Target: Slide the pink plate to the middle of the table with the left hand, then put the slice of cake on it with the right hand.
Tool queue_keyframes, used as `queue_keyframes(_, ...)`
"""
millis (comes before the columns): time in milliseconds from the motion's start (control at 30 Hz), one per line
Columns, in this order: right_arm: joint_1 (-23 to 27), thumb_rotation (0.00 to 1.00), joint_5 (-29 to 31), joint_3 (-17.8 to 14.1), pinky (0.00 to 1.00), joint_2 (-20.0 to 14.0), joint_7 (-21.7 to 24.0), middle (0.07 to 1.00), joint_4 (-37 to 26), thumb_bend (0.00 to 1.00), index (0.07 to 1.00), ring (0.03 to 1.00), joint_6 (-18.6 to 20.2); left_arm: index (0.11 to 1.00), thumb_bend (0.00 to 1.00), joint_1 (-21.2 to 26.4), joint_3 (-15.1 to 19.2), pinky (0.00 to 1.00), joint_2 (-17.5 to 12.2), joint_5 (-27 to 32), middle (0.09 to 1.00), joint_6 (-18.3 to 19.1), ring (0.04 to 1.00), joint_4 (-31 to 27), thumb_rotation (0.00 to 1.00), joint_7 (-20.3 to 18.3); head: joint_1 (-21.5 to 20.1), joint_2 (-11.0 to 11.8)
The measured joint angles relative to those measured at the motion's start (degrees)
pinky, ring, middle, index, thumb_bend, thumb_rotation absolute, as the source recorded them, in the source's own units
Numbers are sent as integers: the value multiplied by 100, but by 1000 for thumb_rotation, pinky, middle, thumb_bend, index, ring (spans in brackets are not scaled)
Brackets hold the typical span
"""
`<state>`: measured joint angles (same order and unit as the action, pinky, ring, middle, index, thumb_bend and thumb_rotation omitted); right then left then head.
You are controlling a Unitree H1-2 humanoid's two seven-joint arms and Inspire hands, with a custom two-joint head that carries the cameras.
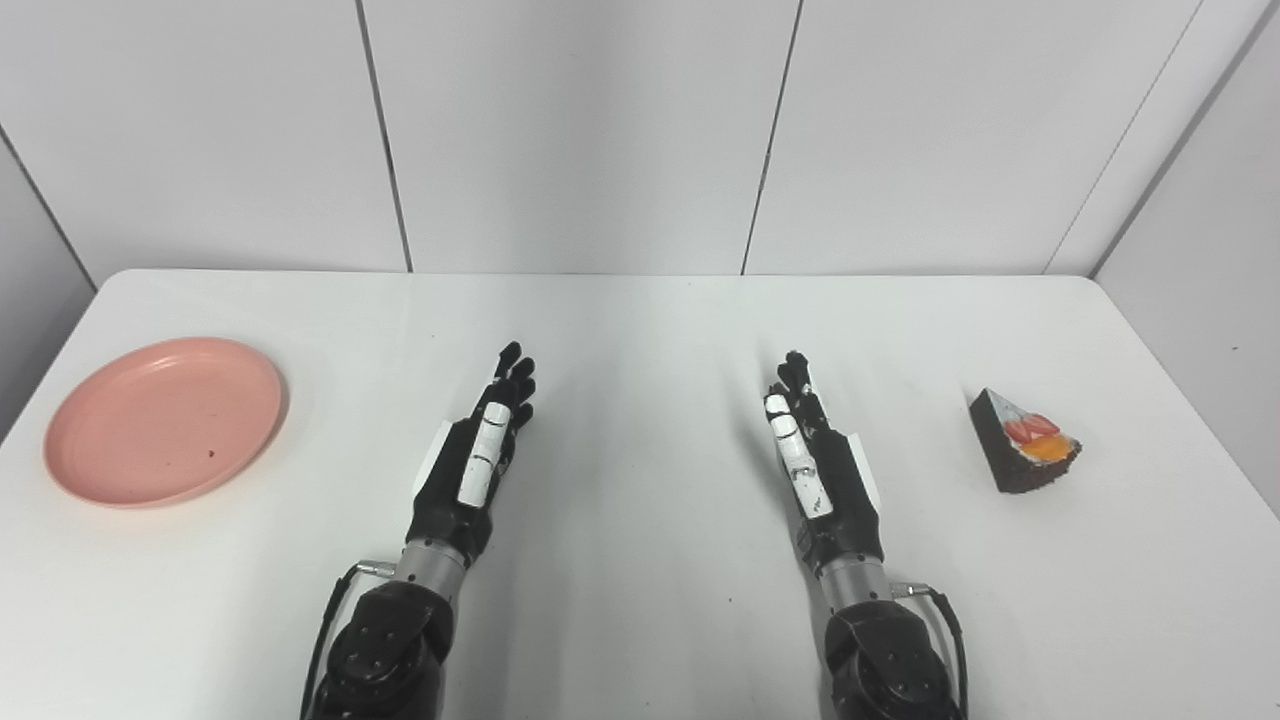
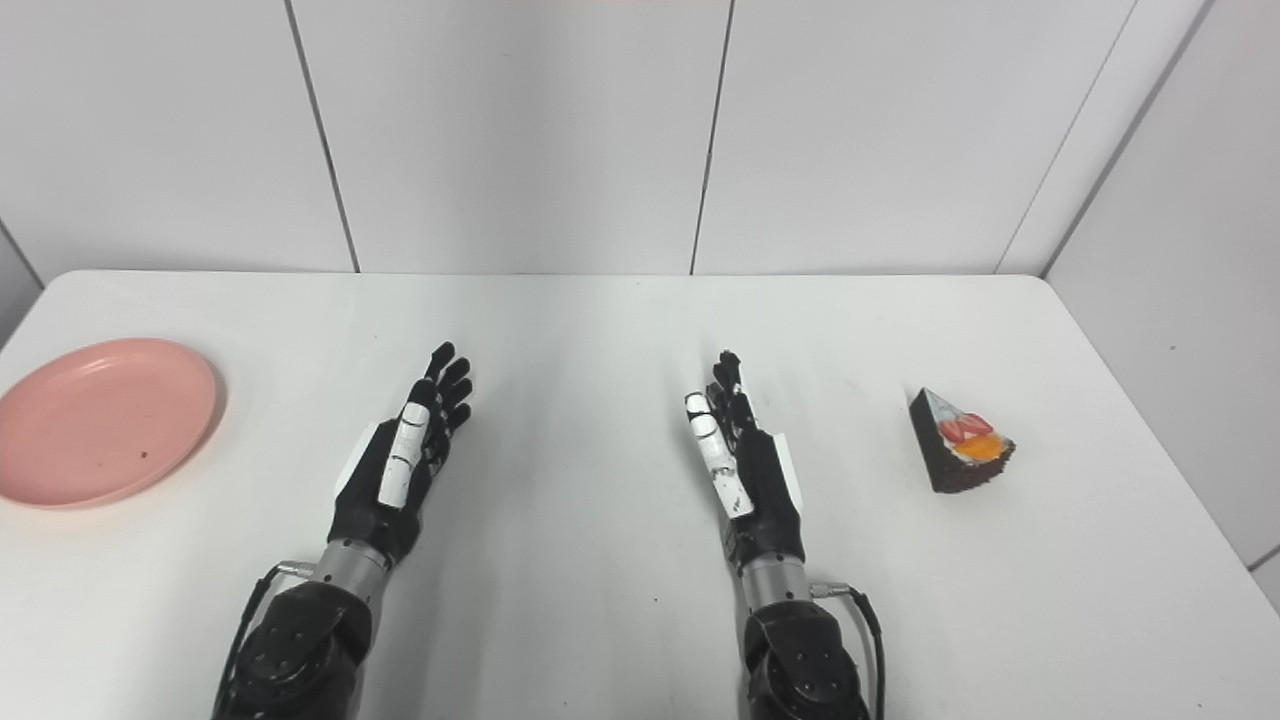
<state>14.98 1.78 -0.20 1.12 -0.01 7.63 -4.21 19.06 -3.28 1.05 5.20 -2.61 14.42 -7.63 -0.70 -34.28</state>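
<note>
Both hands lie empty with fingers extended, the left hand (image 1: 480, 455) and right hand (image 1: 815, 460) parked mid-table, apparently awaiting the first step; the pink plate (image 1: 165, 420) sits near the left edge of the white table (image 1: 640, 320), well apart from the left hand; the slice of cake (image 1: 1022, 443) rests far right; bare tabletop between the hands leaves the plate an unobstructed path to the middle.

I see a white, smooth, matt-finish table (image 1: 640, 620) with a soft sheen. The round pink plate (image 1: 165, 420) looks like smooth plastic with a satin finish. The dark chocolate cake slice (image 1: 1022, 441) has a rough, crumbly side and glossy fruit topping. My left hand (image 1: 480, 460) and right hand (image 1: 815, 465) show matt black plastic shells with white glossy inserts; the wrists appear brushed metal.
</note>
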Motion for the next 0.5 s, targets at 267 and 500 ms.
queue_keyframes(267, 0, 805, 4, -1, 1000, 0, 0, 1000, 1, 593, 1000, 1000, 0, 1000, 760, -2, -4, 1000, 1, 0, 1000, -3, 1000, -1, 1000, -1, -9, 0)
queue_keyframes(500, 0, 806, 10, -1, 1000, 0, 0, 998, 1, 586, 1000, 1000, 0, 1000, 766, -2, -8, 1000, -1, 0, 1000, -5, 1000, -1, 1000, -4, -9, 0)
